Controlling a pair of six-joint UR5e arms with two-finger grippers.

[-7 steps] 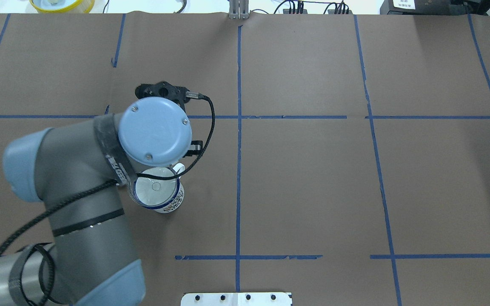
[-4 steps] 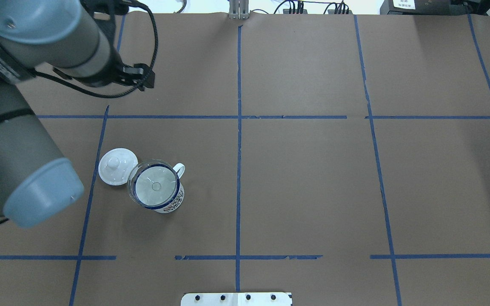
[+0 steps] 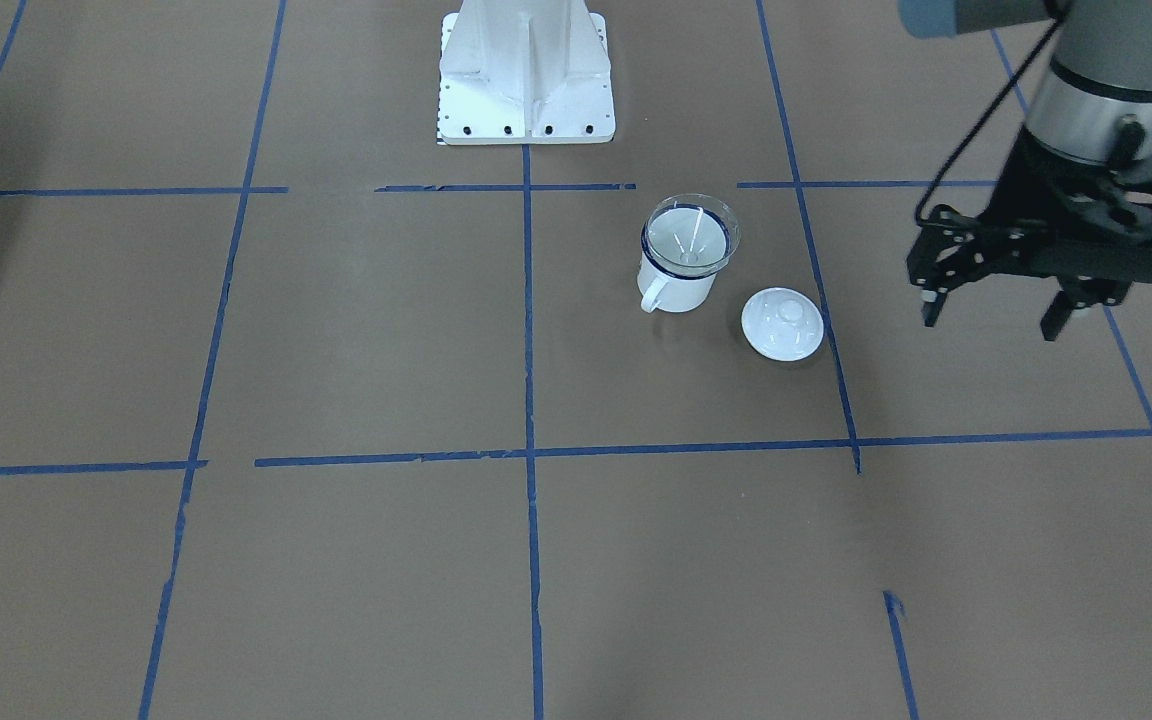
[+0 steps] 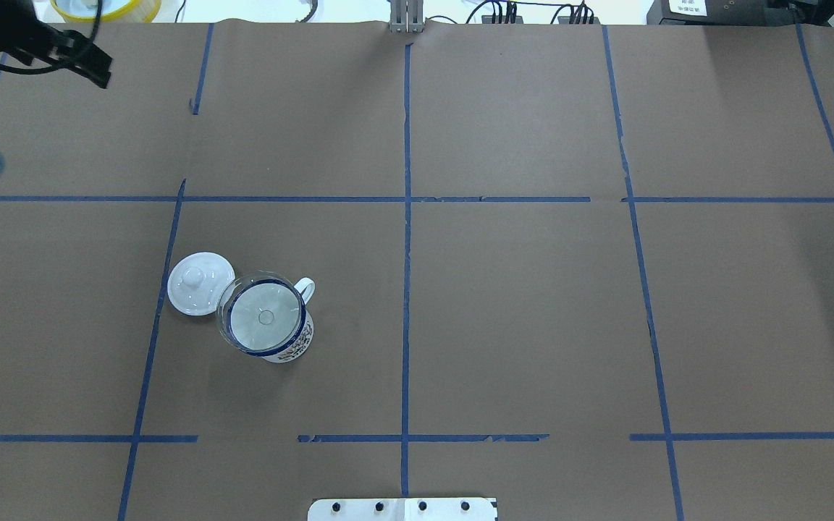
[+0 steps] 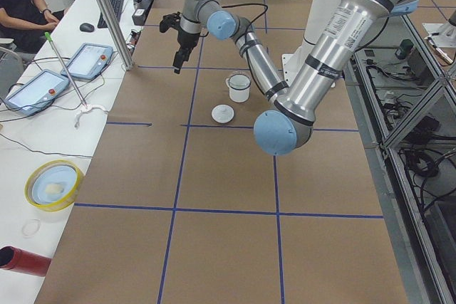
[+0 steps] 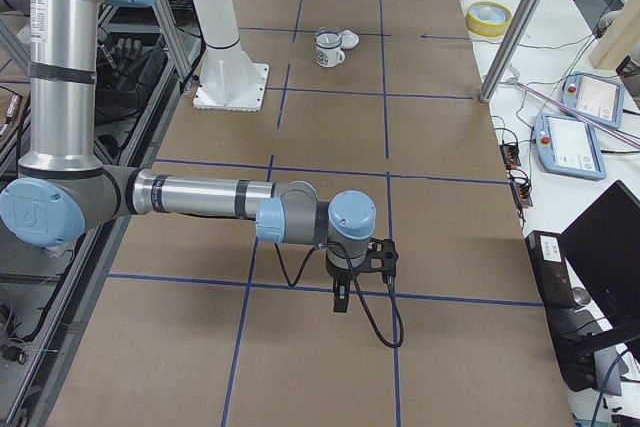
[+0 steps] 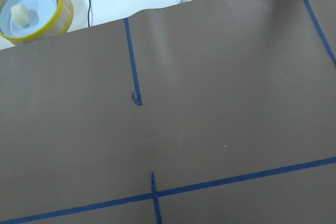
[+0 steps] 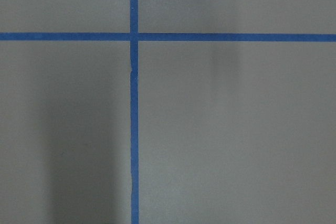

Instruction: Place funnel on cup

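The clear funnel (image 4: 265,317) sits in the mouth of the white cup (image 4: 295,346) with the dark blue rim, left of the table's middle. The front view shows the funnel (image 3: 691,235) resting on the cup (image 3: 674,285), handle toward the lower left. My left gripper (image 3: 993,320) is open and empty, raised well off to the side of the cup, beyond the lid. In the overhead view only part of it (image 4: 80,61) shows at the top left corner. My right gripper (image 6: 340,302) shows only in the right exterior view, far from the cup; it is empty, but I cannot tell whether it is open.
A round white knobbed lid (image 4: 200,282) lies on the table just left of the cup. The robot's white base plate (image 3: 526,100) is at the near edge. A yellow-rimmed bowl (image 7: 34,9) stands beyond the table's far left edge.
My left arm has lifted off the cup and swung away to the far left corner. The funnel stays on the cup. The lid beside it has come into view.
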